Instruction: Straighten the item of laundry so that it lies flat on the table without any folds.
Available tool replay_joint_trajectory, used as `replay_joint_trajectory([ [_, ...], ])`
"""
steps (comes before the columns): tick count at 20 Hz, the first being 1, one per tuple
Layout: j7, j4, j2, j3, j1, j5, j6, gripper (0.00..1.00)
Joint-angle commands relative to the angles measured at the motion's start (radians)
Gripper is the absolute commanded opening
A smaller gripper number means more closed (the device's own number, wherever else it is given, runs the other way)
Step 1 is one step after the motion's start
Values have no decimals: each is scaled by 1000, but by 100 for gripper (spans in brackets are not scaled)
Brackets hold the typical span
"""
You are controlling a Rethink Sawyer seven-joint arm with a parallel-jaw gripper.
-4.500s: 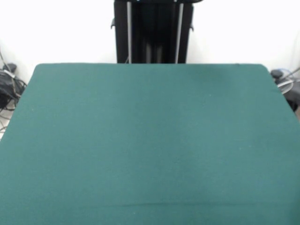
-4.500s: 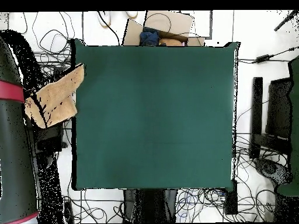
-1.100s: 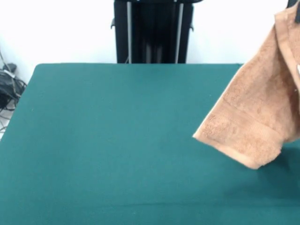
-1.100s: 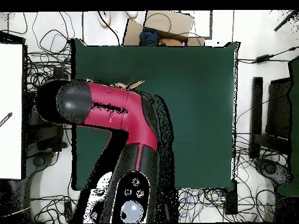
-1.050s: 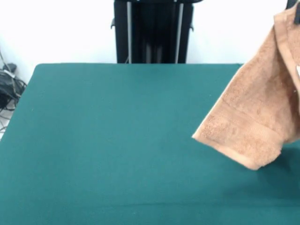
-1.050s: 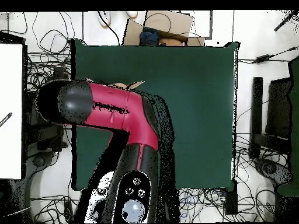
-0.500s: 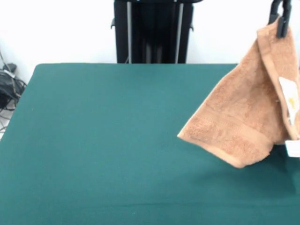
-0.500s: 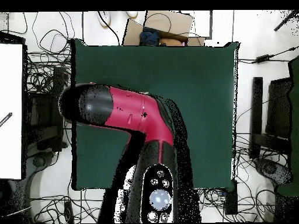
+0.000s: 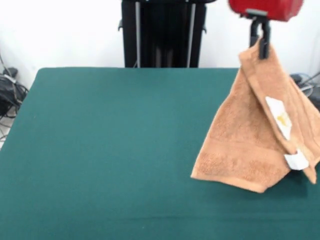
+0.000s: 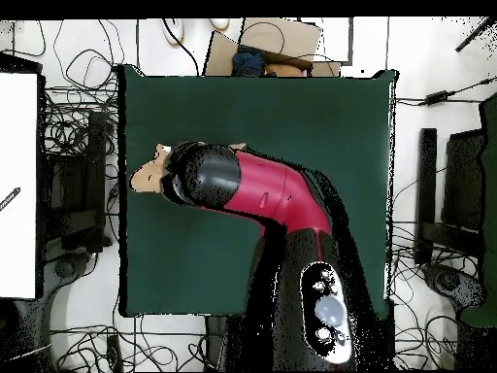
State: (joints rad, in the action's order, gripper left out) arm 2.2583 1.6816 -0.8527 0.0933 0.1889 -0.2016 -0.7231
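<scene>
Fingers (image 9: 263, 47) pinch hanging towel (image 9: 252, 135).

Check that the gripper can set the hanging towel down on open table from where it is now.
Probably yes. The gripper is shut on the towel's top corner, the towel hangs with its lower edge at or just above the table, and nothing else lies on the green surface beside it.

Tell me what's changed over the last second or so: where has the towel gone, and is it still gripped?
The gripper has carried the towel in from the picture's right edge toward the table's middle in the front view, and lower. It still hangs folded from one pinched corner, and its white tags now show. The grip held; the table is unchanged.
</scene>
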Motion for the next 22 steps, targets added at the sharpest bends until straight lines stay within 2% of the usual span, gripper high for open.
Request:
replay_joint_trajectory([
  [1, -265, 189, 7, 210, 127, 47, 103, 0],
  [13, -324, 216, 91, 342, 289, 134, 176, 0],
  [22, -365, 166, 169, 419, 401, 229, 141, 0],
])
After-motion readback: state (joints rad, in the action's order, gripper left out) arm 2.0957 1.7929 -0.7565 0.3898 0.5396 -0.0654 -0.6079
